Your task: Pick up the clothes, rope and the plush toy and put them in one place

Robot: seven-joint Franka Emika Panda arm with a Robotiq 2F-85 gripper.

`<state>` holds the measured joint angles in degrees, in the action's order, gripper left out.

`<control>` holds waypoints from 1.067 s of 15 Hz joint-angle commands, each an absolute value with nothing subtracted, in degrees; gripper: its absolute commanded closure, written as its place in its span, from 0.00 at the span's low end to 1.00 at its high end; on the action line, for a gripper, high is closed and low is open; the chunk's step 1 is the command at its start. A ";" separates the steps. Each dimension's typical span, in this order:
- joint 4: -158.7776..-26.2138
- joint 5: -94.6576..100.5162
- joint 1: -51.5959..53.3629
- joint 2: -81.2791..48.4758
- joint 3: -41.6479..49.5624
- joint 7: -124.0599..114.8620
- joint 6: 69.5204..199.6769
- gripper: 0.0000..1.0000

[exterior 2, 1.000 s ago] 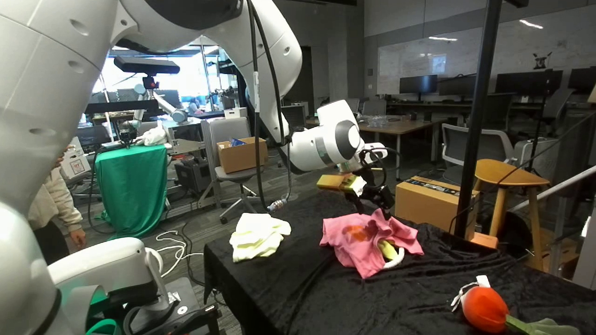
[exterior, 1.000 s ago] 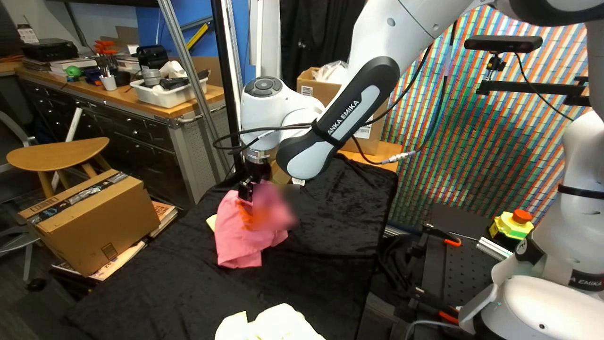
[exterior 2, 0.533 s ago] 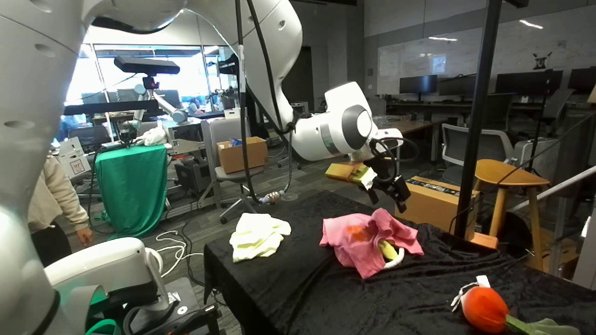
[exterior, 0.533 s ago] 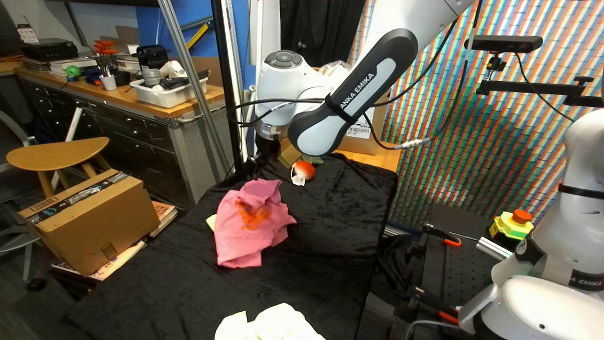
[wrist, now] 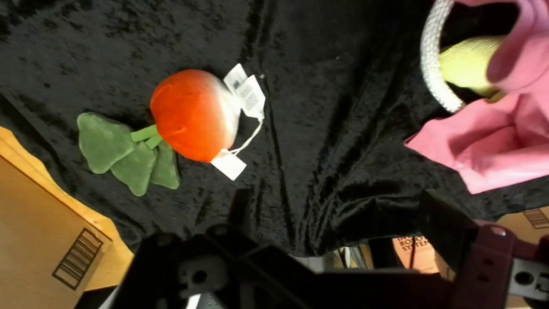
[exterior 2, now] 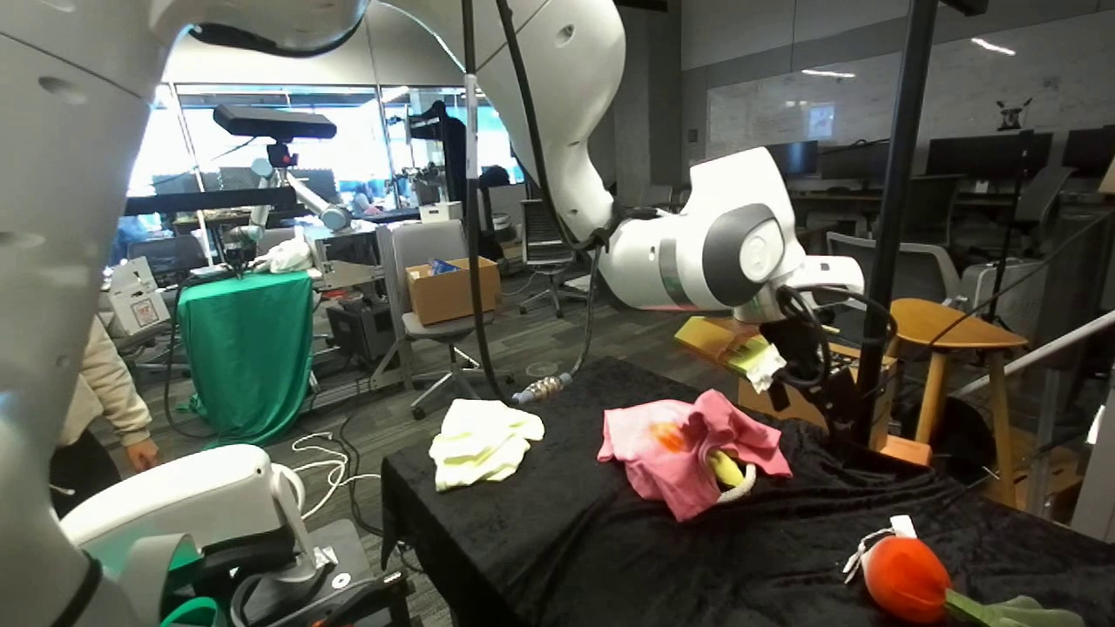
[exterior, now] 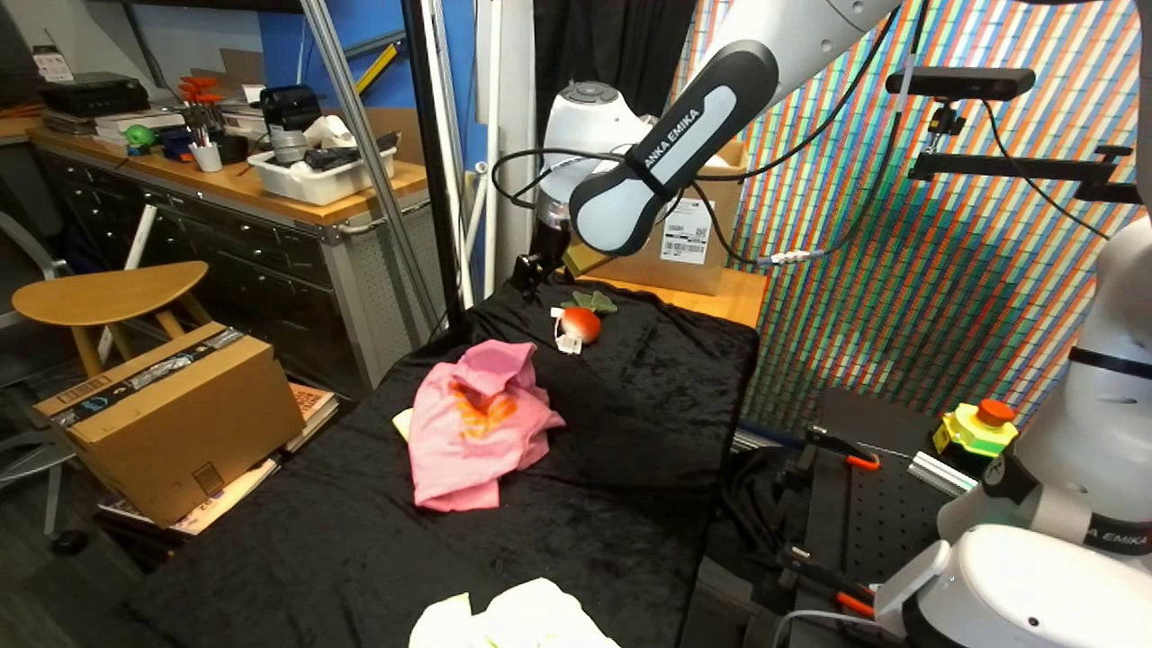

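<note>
A red-orange plush toy with green leaves lies on the black cloth in the wrist view; it also shows in both exterior views. A pink cloth with an orange print lies crumpled. Part of a white rope and a yellow-green thing stick out from under it; the rest is hidden. A pale yellow cloth lies near the table edge. My gripper is open and empty, above the table's far end, between toy and pink cloth but touching neither.
The black-draped table has a metal post close to my gripper at its far end. Cardboard boxes stand beside the table and behind it. A black cable hangs from my arm.
My gripper has risen from the pink cloth and moved away toward the table's far end and the post. The plush toy, earlier hidden in an exterior view, now shows there. The cloths stay put.
</note>
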<state>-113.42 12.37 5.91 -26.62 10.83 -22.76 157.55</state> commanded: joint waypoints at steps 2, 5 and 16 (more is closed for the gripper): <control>-104.93 4.97 -0.13 -32.13 8.48 -16.32 152.95 0.00; -98.17 1.84 -2.82 -37.01 7.55 -14.02 148.30 0.00; -74.86 0.26 -6.76 -53.83 8.29 -14.40 130.88 0.00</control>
